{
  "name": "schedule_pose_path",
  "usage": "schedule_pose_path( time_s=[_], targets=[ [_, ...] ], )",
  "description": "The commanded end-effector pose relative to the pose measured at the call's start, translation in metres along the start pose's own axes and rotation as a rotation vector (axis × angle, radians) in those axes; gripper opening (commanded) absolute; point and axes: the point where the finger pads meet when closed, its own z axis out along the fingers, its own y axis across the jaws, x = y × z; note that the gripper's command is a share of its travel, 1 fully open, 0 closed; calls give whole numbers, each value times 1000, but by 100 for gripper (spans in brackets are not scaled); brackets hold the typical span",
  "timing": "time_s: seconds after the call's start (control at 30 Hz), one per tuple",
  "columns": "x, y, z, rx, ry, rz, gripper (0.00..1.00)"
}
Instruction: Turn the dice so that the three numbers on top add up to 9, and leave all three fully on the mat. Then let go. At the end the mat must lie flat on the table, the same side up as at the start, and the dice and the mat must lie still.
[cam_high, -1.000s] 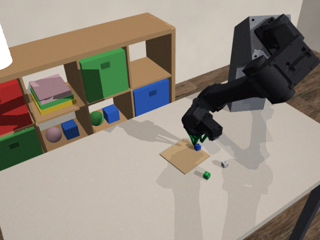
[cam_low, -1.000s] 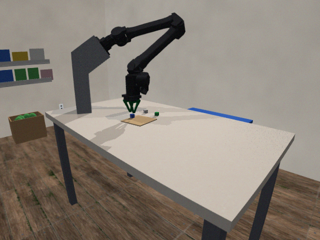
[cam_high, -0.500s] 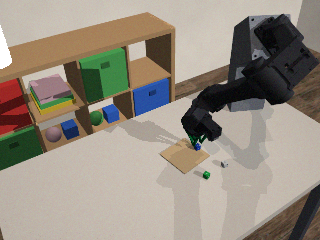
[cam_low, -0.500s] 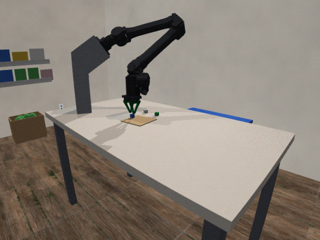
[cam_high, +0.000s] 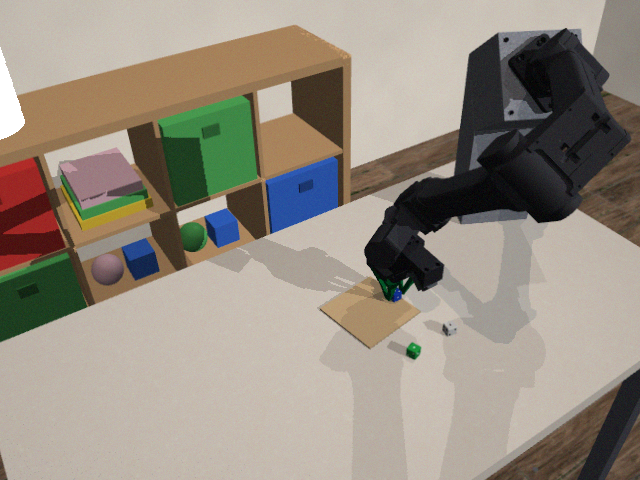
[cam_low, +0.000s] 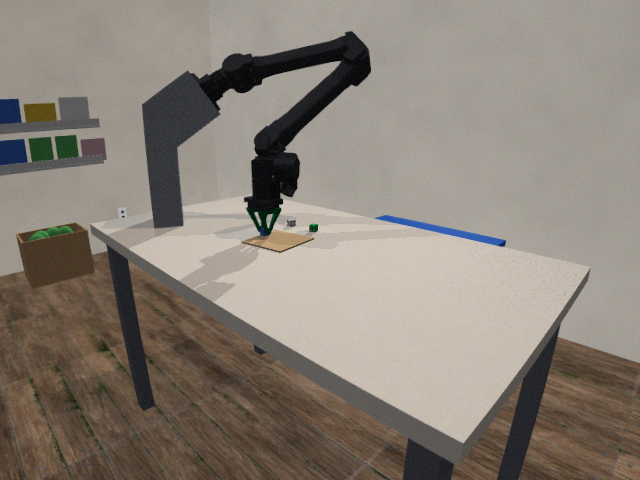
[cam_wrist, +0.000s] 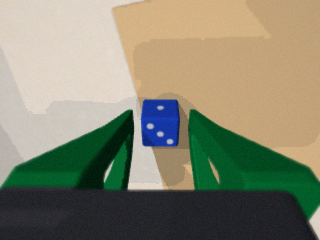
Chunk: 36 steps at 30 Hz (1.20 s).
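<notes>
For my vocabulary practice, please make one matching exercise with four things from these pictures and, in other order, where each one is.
1. blue die
2. green die
3. pink ball
4. yellow box

A. in a shelf compartment, beside a blue cube
B. between the claw's fingers
C. on the upper wall shelf
D. on the table, off the mat

Pairs: 1-B, 2-D, 3-A, 4-C
</notes>
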Motion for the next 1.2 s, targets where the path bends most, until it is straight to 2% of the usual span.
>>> schedule_pose_path(
  time_s=[0.0,1.17],
  targets=[
    [-2,4,6,-6,-5,4,34],
    [-1,9,4,-12,0,9,34]
  ],
)
